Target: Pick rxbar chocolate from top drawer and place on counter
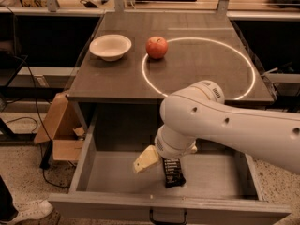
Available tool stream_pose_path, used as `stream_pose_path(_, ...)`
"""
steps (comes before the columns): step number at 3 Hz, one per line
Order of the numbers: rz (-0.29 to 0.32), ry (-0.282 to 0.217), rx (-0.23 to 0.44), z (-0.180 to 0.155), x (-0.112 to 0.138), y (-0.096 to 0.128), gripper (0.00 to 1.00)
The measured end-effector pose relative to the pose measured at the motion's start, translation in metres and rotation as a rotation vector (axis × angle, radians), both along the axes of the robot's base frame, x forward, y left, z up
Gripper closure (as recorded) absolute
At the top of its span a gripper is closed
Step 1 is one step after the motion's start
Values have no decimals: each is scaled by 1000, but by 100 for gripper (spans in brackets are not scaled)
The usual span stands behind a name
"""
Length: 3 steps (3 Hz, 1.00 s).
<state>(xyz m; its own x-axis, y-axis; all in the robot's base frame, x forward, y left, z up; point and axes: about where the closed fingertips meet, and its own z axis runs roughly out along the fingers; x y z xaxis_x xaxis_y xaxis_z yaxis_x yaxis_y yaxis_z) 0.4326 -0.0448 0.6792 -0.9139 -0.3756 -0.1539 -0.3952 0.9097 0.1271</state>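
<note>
1. Hanging low inside the open top drawer [112,178], near its front wall, the gripper [151,161] sits right against the rxbar chocolate [172,172]. The bar lies flat on the drawer floor, just right of the gripper's pale tip. The gripper is not clamped on the bar but merely beside it.
2. We judge the main risk to be a lift without a real hold. The flat, slick wrapper could slide out and drop back into the drawer, or hang by one crimped end and swing.
3. The bar lies flat on the grey floor, where we expect so thin a thing to be hard to get under.
4. The counter [201,74] has its front edge directly above the back of the drawer, close behind the bulky white arm [234,125]. Rising straight up, we think the arm could strike that edge, so the bar should come forward before it goes up.
5. On the counter, the red apple [156,47] sits on the left arc of the white circle [247,64], with the bowl [110,46] further left. A careless sweep there could set the apple rolling, and the bare area inside the circle looks safer to us.
</note>
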Motion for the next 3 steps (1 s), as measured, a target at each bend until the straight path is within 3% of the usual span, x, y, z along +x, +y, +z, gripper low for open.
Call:
stream_pose_path(2,-80,51,-13,-18,18,-11,0)
stream_pose_path(3,-131,94,-31,-47,31,-38,0)
